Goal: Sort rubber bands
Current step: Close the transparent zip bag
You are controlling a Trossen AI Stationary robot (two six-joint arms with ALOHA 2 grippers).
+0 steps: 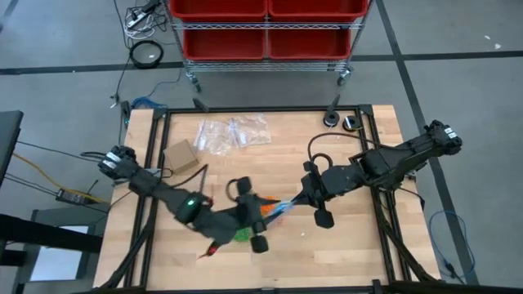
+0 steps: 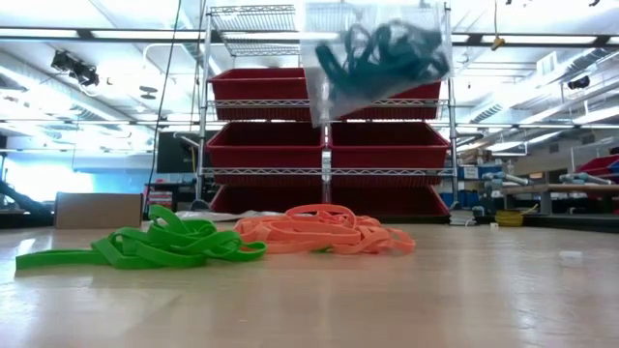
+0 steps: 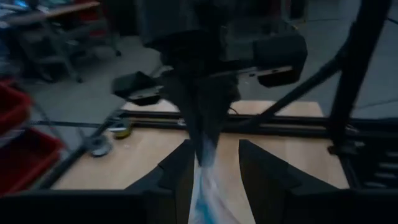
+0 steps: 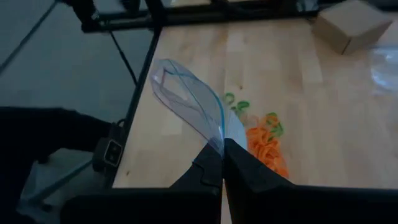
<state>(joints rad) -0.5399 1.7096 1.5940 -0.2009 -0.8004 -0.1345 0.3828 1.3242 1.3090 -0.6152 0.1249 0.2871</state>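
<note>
Rubber bands (image 2: 319,232) sit in green and orange heaps near the table's (image 1: 343,245) middle, blue ones up in a clear bag (image 2: 377,58). Right gripper (image 4: 222,163) pinches that bag; left gripper (image 3: 213,163) hangs parted around it.

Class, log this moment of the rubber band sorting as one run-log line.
right claw: shut on clear plastic bag of blue rubber bands | left claw: open around bag | green, orange rubber bands: on table

Both arms reach inward and nearly meet over the table's near middle. The left pincer (image 3: 214,171) stands with fingers parted. The right pincer (image 4: 222,163) is pinched tight, fingers together.
</note>
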